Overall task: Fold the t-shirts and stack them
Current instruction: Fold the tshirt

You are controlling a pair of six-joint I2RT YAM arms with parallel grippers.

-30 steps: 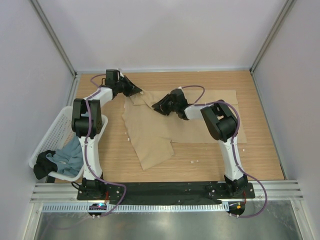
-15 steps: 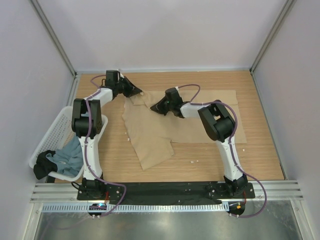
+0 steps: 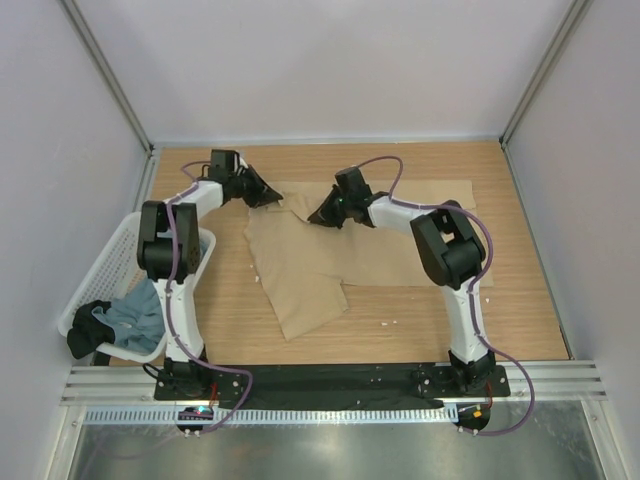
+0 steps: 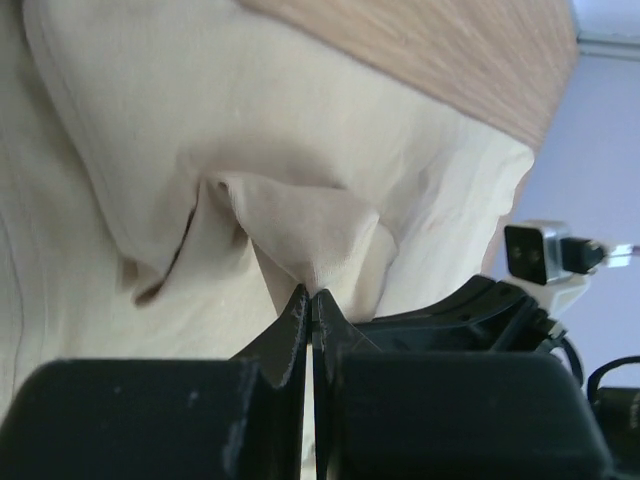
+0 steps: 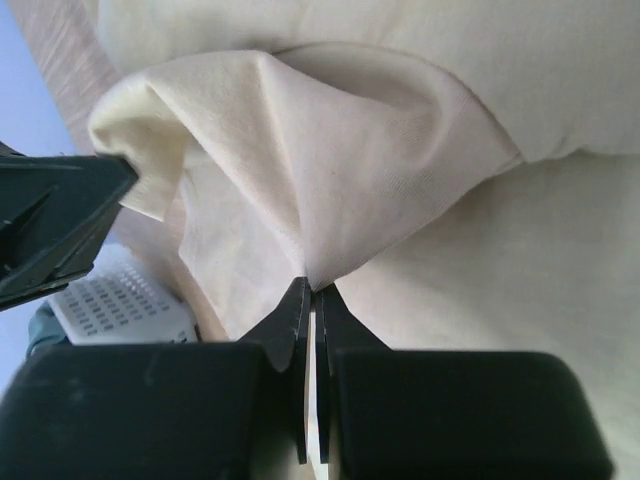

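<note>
The tan-beige t-shirt (image 3: 330, 255) lies spread on the wooden table, its far part toward the back wall. My left gripper (image 3: 276, 197) is shut on a pinch of its cloth (image 4: 320, 240) at the far left corner. My right gripper (image 3: 316, 216) is shut on another pinch of the same shirt (image 5: 340, 190) just right of it. Both pinches are lifted into small peaks. The grey-blue t-shirt (image 3: 135, 315) lies crumpled in the white mesh basket (image 3: 108, 262) at the left.
The basket hangs over the table's left edge, with a dark cloth (image 3: 88, 325) in it. The basket also shows in the right wrist view (image 5: 120, 305). Bare wood lies in front of the shirt, toward the arm bases.
My right gripper has closed on its pinch of cloth. My left gripper has shifted slightly toward the arm bases.
</note>
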